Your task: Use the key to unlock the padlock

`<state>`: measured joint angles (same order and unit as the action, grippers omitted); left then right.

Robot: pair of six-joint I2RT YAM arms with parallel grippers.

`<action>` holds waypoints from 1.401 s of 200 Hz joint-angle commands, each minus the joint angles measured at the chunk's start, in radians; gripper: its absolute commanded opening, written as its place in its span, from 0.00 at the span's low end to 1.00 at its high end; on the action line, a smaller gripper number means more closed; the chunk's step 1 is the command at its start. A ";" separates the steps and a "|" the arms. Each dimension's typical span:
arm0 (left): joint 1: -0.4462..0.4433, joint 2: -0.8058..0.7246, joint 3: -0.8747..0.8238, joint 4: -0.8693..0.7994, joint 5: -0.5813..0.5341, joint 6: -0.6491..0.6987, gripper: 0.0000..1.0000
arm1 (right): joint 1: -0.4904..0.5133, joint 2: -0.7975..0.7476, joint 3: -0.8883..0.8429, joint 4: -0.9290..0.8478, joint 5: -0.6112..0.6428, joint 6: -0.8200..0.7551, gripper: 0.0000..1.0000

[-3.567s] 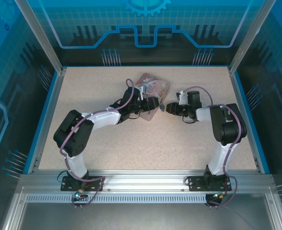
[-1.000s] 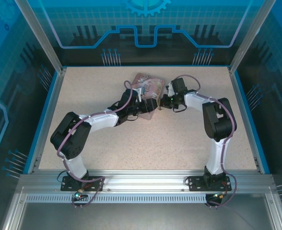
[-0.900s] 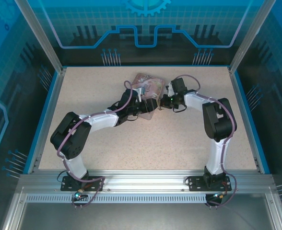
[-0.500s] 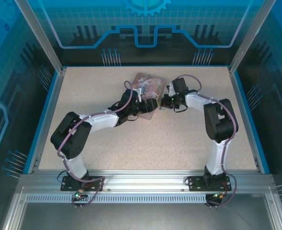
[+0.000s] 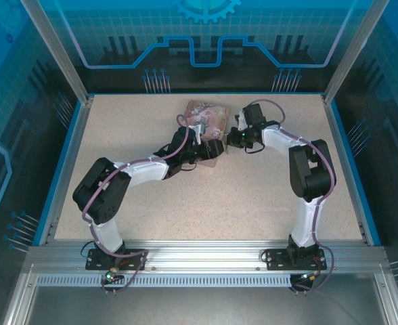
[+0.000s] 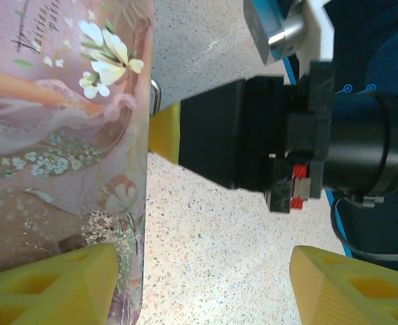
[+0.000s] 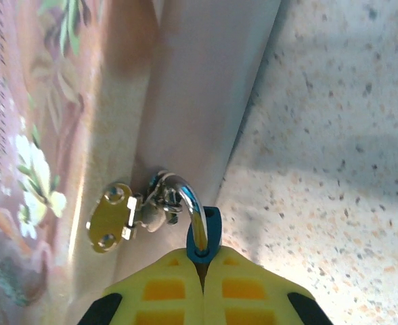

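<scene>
Padlock (image 7: pixel 203 235) on tin (image 6: pixel 63 169), script illegible

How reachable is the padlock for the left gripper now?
Probably not: the left gripper stands open, but the right gripper is shut on the key at the padlock, covering most of its body beside the tin.

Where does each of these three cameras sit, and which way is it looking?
Top external: above and behind the arms, looking down on the table; both arms show whole.
Left wrist: on the left arm, looking along its open left gripper at the pink tin and the right gripper.
Right wrist: on the right arm, close on the tin's side; its fingers are shut on the key at the padlock.
Shared: both wrist views show the tin's flowered top.
</scene>
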<state>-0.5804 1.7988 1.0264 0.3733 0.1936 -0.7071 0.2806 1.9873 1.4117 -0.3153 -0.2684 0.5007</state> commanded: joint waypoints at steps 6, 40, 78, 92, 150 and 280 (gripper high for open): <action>-0.016 0.083 -0.046 -0.252 0.001 -0.029 0.69 | -0.038 0.020 0.064 0.084 0.030 0.018 0.03; -0.016 0.086 -0.037 -0.261 -0.003 -0.025 0.69 | -0.038 0.031 0.052 0.079 -0.011 0.024 0.04; -0.016 0.080 -0.035 -0.271 -0.008 -0.019 0.70 | -0.053 0.007 -0.008 0.095 0.020 0.025 0.03; -0.017 0.064 -0.043 -0.259 -0.006 -0.019 0.71 | -0.055 -0.035 -0.034 0.075 0.066 0.002 0.03; 0.015 -0.116 0.008 -0.308 0.024 0.038 0.78 | -0.055 -0.295 -0.224 -0.041 -0.050 -0.121 0.04; 0.199 -0.510 -0.119 -0.396 0.018 0.073 0.91 | 0.119 -0.399 -0.608 -0.040 -0.252 -0.008 0.13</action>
<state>-0.3981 1.3331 0.9360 0.0322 0.2157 -0.6701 0.4030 1.5715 0.7990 -0.3504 -0.5488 0.4820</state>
